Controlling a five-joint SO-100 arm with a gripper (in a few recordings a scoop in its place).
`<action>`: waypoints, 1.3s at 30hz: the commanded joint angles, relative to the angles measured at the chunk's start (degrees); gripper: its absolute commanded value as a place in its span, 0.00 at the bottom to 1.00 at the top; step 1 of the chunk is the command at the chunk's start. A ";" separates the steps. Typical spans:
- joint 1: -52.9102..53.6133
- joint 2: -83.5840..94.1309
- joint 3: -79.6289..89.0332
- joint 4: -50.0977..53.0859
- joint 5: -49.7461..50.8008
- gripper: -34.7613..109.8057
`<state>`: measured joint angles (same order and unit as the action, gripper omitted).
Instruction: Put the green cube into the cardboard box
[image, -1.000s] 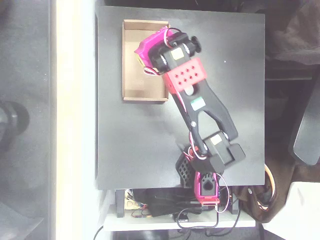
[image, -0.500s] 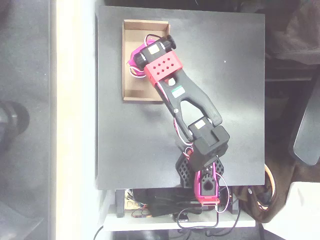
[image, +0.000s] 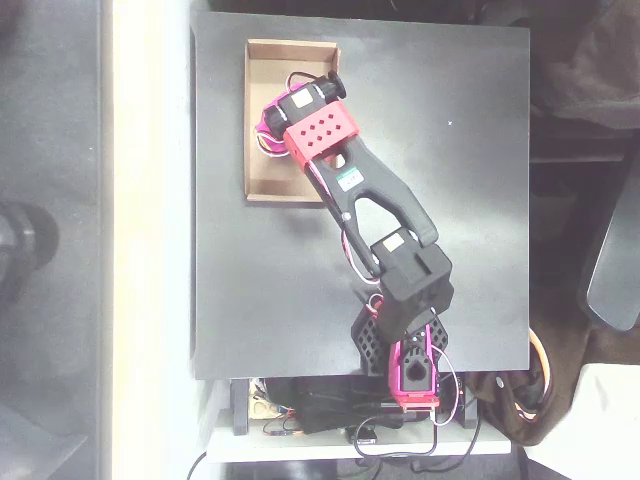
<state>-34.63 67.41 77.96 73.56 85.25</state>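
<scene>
While the arm (image: 365, 190) reaches up and to the left across the black table (image: 450, 150) in the overhead view, its wrist and the magenta gripper (image: 268, 122) hang over the cardboard box (image: 262, 60), roughly above the middle of the tray's floor and toward its left wall. The box lies with its long axis running up and down the picture, at the table's upper left corner, and the gripper sits well inside its outline rather than over a rim. The green cube cannot be made out: the wrist and its red perforated plate (image: 320, 135) cover the part of the box beneath them, so the cube may be in the jaws or already on the floor under the arm, and I cannot tell which. Whether the jaws are apart or closed is likewise hidden from above. Judging by position alone, the coming move turns on a straight vertical relation: the tray floor lies directly below the gripper, so release needs no sideways correction.
</scene>
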 joint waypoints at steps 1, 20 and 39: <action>-0.44 0.35 -0.97 -0.35 0.35 0.34; -0.44 0.62 -0.97 -0.35 0.26 0.46; 2.37 28.30 -1.05 -0.35 0.26 0.46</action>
<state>-32.96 87.36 77.96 73.56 85.25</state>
